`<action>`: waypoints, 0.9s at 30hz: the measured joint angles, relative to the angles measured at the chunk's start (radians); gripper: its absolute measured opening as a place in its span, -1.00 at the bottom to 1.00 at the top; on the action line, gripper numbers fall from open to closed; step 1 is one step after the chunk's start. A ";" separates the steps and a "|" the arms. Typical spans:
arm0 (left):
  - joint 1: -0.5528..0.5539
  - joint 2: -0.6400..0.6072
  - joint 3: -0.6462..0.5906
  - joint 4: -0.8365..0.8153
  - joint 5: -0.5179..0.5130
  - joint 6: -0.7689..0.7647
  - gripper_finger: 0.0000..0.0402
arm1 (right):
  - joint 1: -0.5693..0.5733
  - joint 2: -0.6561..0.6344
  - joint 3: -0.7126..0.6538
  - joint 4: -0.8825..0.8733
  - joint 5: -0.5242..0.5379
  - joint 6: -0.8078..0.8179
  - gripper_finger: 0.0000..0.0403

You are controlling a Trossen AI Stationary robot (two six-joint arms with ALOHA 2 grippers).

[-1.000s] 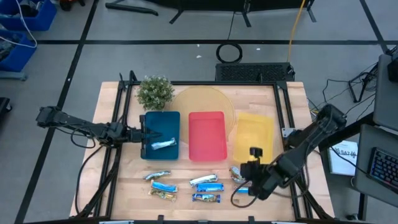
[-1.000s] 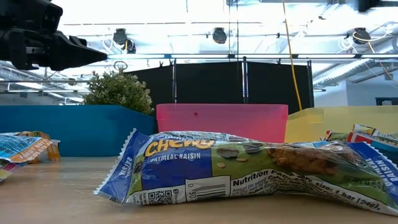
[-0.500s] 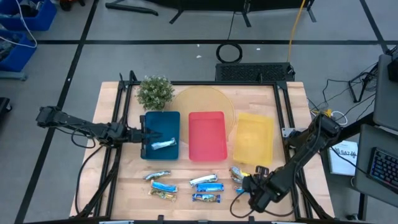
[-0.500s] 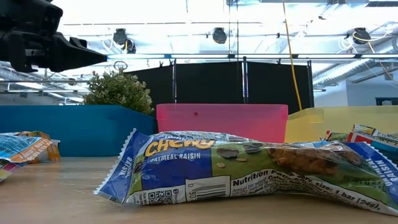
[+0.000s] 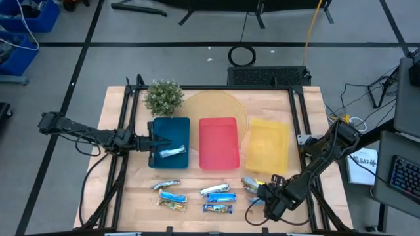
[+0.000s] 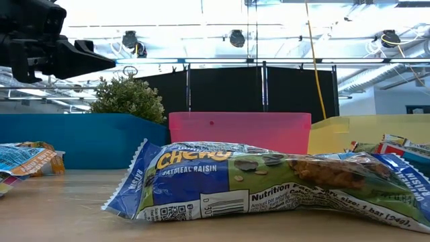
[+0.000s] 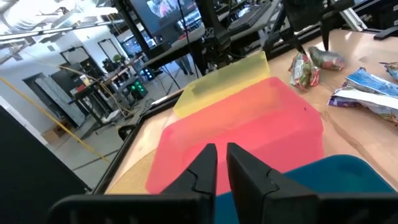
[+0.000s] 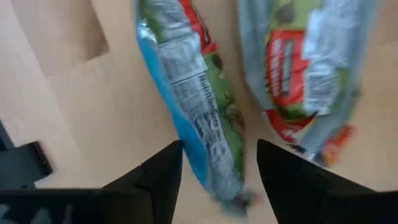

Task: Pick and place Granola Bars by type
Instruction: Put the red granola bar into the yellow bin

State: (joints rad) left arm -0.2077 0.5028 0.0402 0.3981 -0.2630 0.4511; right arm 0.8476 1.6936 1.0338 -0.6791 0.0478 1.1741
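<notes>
On the table in the high view, one silvery bar (image 5: 172, 153) is seen lying in the blue tray (image 5: 170, 131) just beside the left gripper (image 5: 153, 143), while the other granola bars (image 5: 197, 196), blue-and-white or silvery, are scattered along the near edge in front of the blue, red and yellow trays (image 5: 267, 143). In the low view, a shiny blue-and-green wrapper (image 6: 269, 188) marked "Chewy" is shown lying flat. In the left wrist view the fingers are nearly closed with seemingly nothing between; in the right wrist view the right gripper (image 8: 214, 163) is spread over a blue-edged bar (image 8: 189, 93).
</notes>
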 joint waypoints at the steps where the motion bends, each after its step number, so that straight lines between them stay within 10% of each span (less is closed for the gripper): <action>1: 0.000 0.000 0.000 0.000 0.000 0.000 -0.80 | 0.001 0.000 -0.021 0.030 0.000 0.000 -0.05; 27: 0.000 0.000 0.000 -0.008 0.000 -0.067 -0.83 | -0.001 -0.130 -0.117 0.262 -0.022 -0.145 -0.84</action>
State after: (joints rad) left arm -0.2077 0.5030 0.0402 0.3904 -0.2634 0.3840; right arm 0.8463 1.5639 0.9169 -0.4167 0.0259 1.0296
